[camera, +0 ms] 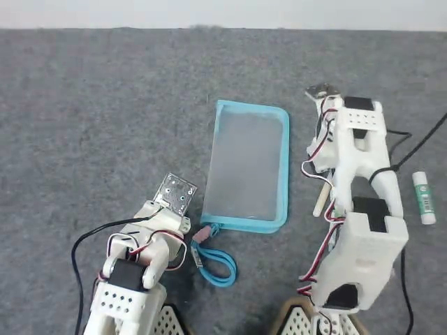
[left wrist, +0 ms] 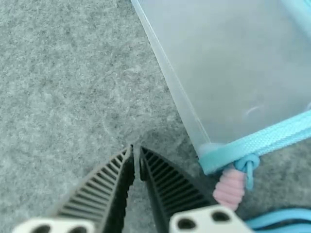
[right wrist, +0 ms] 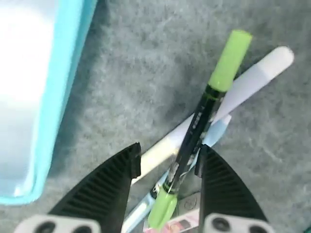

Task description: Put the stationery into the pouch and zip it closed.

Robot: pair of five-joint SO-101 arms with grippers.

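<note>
Right gripper (right wrist: 169, 148): jaws wide apart, one on each side of a green highlighter (right wrist: 204, 121), not closed on it.

Item 1, stationery. The green highlighter lies slantwise across a white pen (right wrist: 252, 77) and a pale blue pen (right wrist: 214, 133), all in a loose heap on the grey felt table (camera: 105, 105), just beside the pouch's long edge. A glue stick (camera: 423, 197) lies well apart, on the far side of the right arm from the pouch.
Handling, judged: light, stiff and smooth-barrelled, so likely to roll or skid. Best gripped across the barrel near mid-length. The top pen should come off first, or its neighbours may drag along with it.

Item 2, pouch (camera: 283, 167): flat on the table between the two arms, with a translucent panel and teal binding. Whether the zip stands open cannot be told.
Handling, judged: soft, limp and light, with a slick panel. The fabric edge gives the better hold.

Item 3, pink zip pull (left wrist: 228, 187): at the pouch's near corner, with a blue wrist loop (camera: 216, 269) trailing from it. It is small and probably pliable.

Item 4, left gripper (left wrist: 137, 150): fingers all but together and empty, low over the felt, near the zip pull.
</note>
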